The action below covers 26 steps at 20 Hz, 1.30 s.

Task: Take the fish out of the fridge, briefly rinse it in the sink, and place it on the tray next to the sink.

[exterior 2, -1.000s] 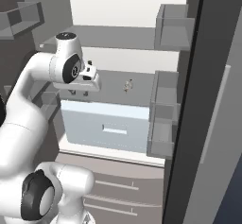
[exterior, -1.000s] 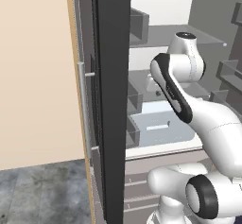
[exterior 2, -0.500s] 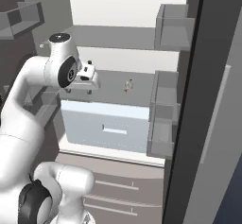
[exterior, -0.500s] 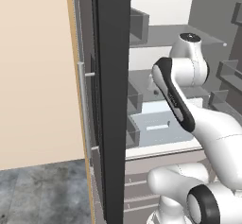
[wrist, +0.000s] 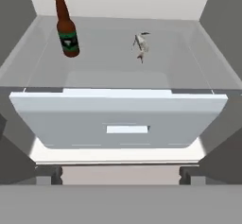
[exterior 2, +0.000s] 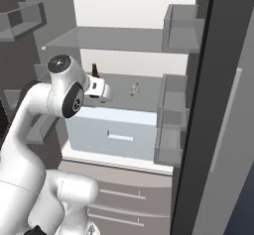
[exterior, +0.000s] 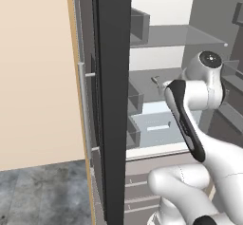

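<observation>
Two things lie on the glass shelf (wrist: 118,72) inside the open fridge (exterior 2: 129,40): a small silvery fish (wrist: 141,46) toward the back, right of centre in the hand view, and a brown bottle (wrist: 65,25) with a green cap standing upright at the back left. They are well apart from each other. Below the shelf's front edge sits a pale blue-white drawer (wrist: 120,121) with a small rectangular handle recess in its face.

In the right base view the fish (exterior 2: 134,88) shows as a small pale shape on the same shelf, and the bottle (exterior 2: 94,71) peeks out just behind the arm's wrist. The gripper (exterior 2: 99,89) is held in front of the shelf, pointing into the fridge, clear of both the fish and the bottle. At the bottom of the hand view its two dark finger tips (wrist: 48,173) stand far apart, near the left and right edges, so the jaws are spread wide with nothing between them.

From the left base view the dark fridge door (exterior: 114,100) stands edge-on with its silver bar handle (exterior: 83,110), and a tiny pale mark on the shelf beyond is probably the fish (exterior: 155,80), though it is too small to be sure. Grey door bins (exterior 2: 171,125) hang on the right-hand door.
</observation>
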Available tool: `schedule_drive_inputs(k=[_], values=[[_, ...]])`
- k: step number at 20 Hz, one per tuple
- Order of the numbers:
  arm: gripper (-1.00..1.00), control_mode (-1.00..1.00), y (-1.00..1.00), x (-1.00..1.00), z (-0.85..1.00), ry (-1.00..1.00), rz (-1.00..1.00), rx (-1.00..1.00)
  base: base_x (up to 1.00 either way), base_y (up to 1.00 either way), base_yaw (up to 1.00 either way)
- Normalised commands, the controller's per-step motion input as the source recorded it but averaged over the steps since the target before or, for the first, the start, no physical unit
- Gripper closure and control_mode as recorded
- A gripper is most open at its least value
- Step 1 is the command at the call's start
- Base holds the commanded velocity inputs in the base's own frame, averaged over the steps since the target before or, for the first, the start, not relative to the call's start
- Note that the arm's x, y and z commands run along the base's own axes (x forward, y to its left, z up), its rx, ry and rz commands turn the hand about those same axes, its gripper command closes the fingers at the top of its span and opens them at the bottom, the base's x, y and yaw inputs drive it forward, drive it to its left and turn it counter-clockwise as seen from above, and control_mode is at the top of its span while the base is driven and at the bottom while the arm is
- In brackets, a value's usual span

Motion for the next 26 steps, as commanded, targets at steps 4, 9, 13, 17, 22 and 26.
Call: schedule_drive_inputs(k=[4, 9, 13, 17, 22, 26], values=[[-1.00, -1.00, -0.74, 0.13, 0.00, 0.00, 0.00, 0.03, 0.00, 0.00, 0.00], [-1.00, -1.00, -0.70, 0.43, 0.00, 0.00, 0.00, 0.00, 0.00, 0.00, 0.00], [-1.00, -1.00, -0.34, 0.75, 0.00, 0.00, -0.02, 0.00, 0.00, 0.00, 0.00], [-1.00, -1.00, -0.08, 0.98, -0.01, 0.01, -0.11, 0.00, 0.00, 0.00, 0.00], [-1.00, -1.00, 0.00, 0.97, -0.08, 0.00, -0.10, 0.00, 0.00, 0.00, 0.00], [-1.00, -1.00, 0.00, 0.65, -0.11, 0.00, -0.02, 0.01, 0.00, 0.00, 0.00]])
